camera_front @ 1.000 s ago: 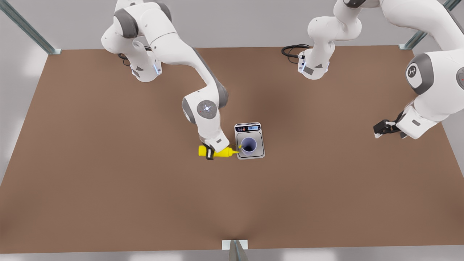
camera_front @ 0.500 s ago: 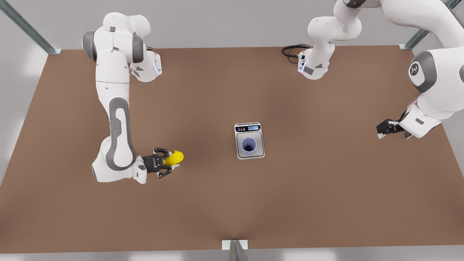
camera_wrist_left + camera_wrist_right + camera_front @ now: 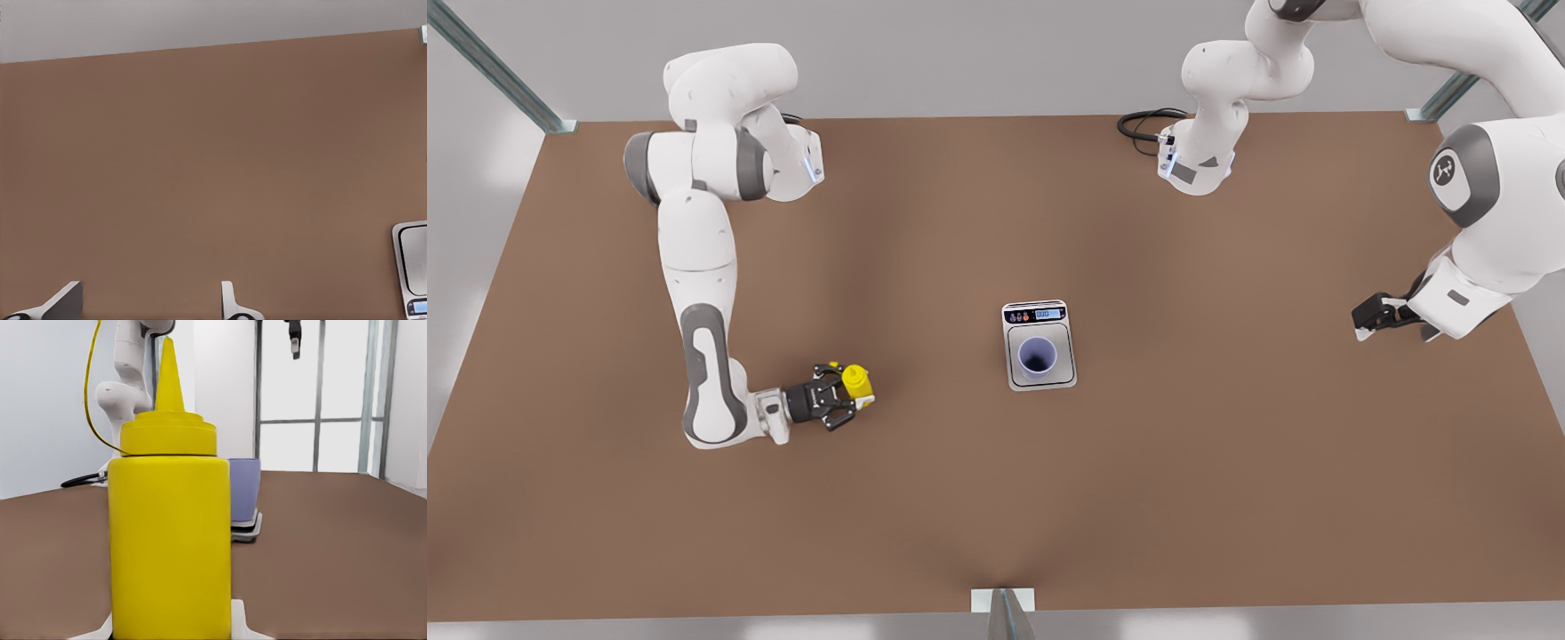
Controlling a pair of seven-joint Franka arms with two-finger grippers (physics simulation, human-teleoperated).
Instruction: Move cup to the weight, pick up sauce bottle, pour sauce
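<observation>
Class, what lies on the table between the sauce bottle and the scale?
Nothing: in the front view, bare brown table separates the bottle, held upright in the right claw, from the scale.

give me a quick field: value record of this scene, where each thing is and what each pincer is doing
cup: upright on the weight's plate
weight: mid-table, display end toward the arm bases
sauce bottle: upright, nozzle up, well to the front view's left of the weight
right pincer: low at the front view's left, shut on the sauce bottle
left pincer: open, holding nothing, waiting near the table's edge at the front view's right
table: brown
</observation>
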